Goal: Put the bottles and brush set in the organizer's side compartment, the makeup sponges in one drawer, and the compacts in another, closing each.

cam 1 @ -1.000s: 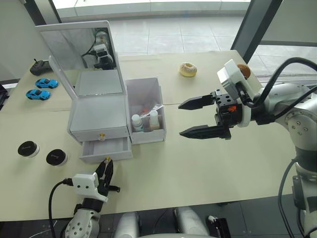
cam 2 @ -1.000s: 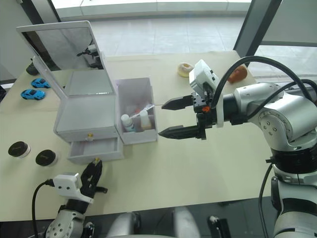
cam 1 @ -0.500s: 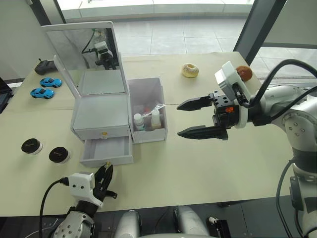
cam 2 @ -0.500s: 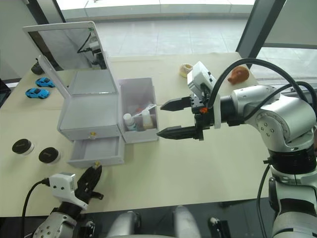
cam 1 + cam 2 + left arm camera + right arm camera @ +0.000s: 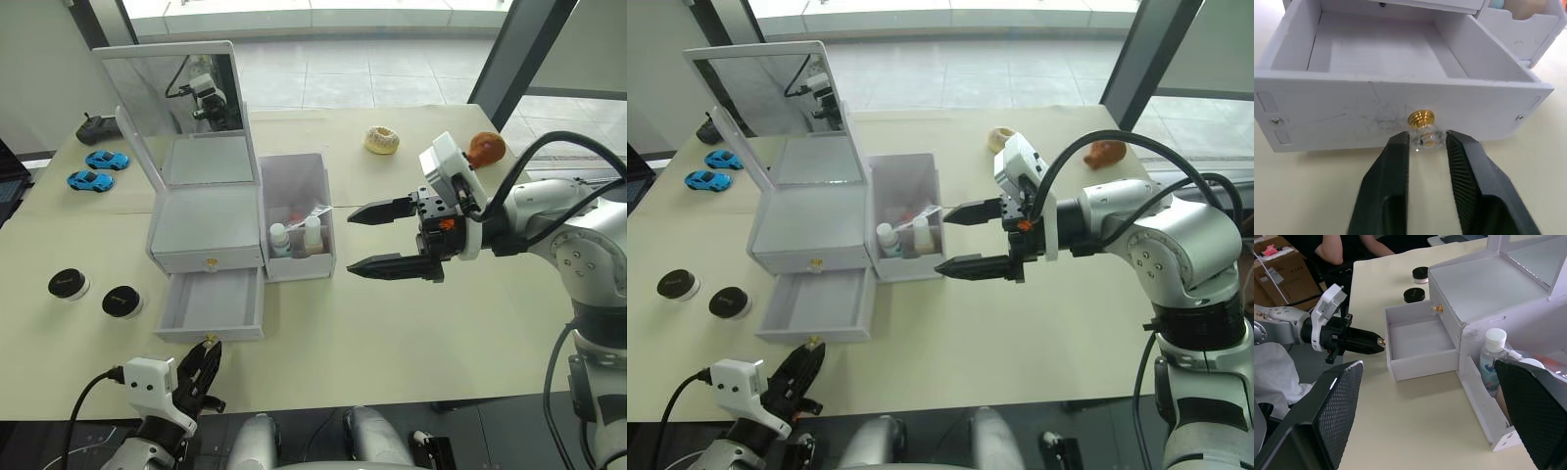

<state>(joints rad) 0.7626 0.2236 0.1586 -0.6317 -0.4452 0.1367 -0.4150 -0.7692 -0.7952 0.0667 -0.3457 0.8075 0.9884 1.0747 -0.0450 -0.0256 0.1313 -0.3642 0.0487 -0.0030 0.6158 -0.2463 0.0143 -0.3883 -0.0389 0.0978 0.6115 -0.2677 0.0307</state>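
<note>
At six o'clock, the left gripper (image 5: 1427,147) pinches the knob (image 5: 1423,133) of the pulled-out lower drawer (image 5: 210,305). Two compacts (image 5: 121,301) lie at nine. Bottles (image 5: 279,240) stand in the side compartment (image 5: 296,212), where the right gripper (image 5: 370,238) hovers spread wide at three.

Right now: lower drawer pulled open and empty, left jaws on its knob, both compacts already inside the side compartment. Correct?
One error: the two compacts sit on the table left of the organizer, per the left eye view. The lower drawer is open and empty, left gripper on its knob.
</note>
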